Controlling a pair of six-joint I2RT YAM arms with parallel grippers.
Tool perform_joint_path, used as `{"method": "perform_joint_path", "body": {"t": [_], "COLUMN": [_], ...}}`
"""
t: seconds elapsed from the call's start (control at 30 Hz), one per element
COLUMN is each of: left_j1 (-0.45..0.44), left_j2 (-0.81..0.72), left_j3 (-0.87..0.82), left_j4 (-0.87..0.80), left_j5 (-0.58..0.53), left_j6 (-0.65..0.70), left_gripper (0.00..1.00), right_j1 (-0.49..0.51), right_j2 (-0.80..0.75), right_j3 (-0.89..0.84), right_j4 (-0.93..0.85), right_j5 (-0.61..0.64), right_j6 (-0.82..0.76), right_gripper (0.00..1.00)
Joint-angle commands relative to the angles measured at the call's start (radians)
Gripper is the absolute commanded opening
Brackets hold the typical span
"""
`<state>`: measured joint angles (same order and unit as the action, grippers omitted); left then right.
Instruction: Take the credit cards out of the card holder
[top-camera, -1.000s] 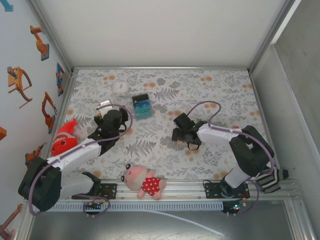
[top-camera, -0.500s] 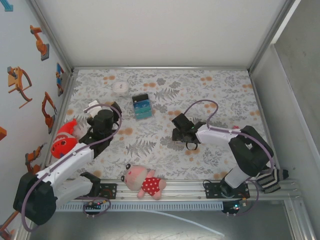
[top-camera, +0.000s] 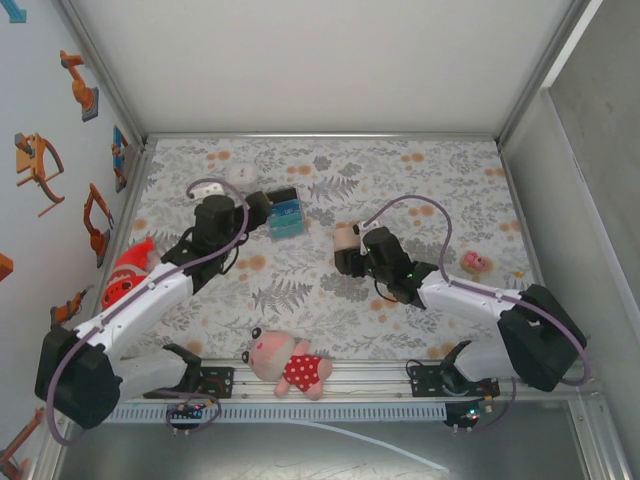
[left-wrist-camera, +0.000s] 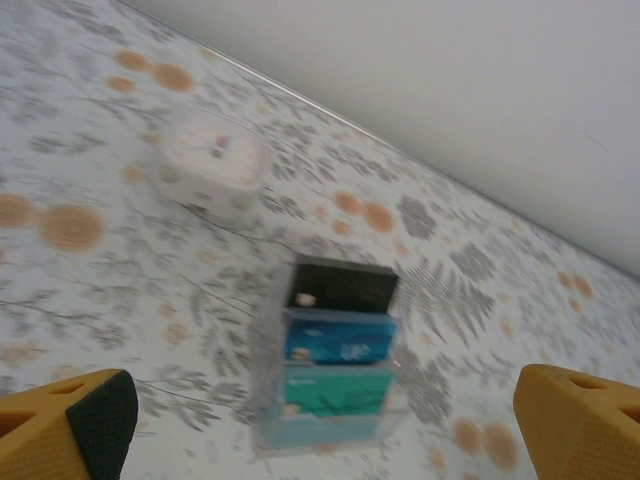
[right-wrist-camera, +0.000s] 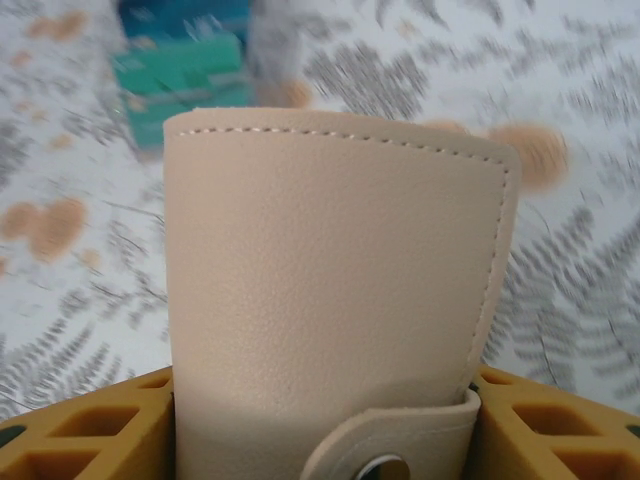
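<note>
Lifting off the table since a second ago, the right gripper (top-camera: 350, 250) is clamping the card holder (right-wrist-camera: 335, 270) upright between its fingers, snap tab fastened. The left gripper (top-camera: 256, 207), jaws spread wide, is swinging forward, the clear box of coloured cards lying just ahead. Judgement: extraction is not yet starting.

You are looking at a robot test cell in a lab. White panels (top-camera: 300, 60) in aluminium framing (top-camera: 320, 135) enclose the desk (top-camera: 450, 190). The left arm (top-camera: 140, 305) and right arm (top-camera: 470, 300) bolt to a slotted rail (top-camera: 360, 385). Robot-arm stickers (top-camera: 38, 165) mark the left wall.
</note>
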<state>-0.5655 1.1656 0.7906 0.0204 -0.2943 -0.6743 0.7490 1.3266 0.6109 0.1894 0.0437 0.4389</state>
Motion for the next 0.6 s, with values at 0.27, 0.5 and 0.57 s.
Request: {"method": "perform_joint_path", "body": {"t": [0.27, 0.5, 0.57], "left_j1": [-0.078, -0.113, -0.118], "left_j2": [0.173, 0.226, 0.240], "left_j3": [0.089, 0.122, 0.128], "left_j4": [0.165, 0.124, 0.123], "left_j5": [0.570, 0.650, 0.665], "left_j6": [0.037, 0.055, 0.057], "left_gripper": [0.97, 0.97, 0.97], "right_j1": [0.006, 0.006, 0.006], "right_j2": [0.000, 0.018, 0.016], "right_j3": [0.018, 0.036, 0.036], "right_j4": [0.305, 0.315, 0.317], "right_j5": [-0.130, -0.143, -0.145], "right_j6": [-0.143, -0.146, -0.144], "right_gripper": [0.59, 0.59, 0.58]}}
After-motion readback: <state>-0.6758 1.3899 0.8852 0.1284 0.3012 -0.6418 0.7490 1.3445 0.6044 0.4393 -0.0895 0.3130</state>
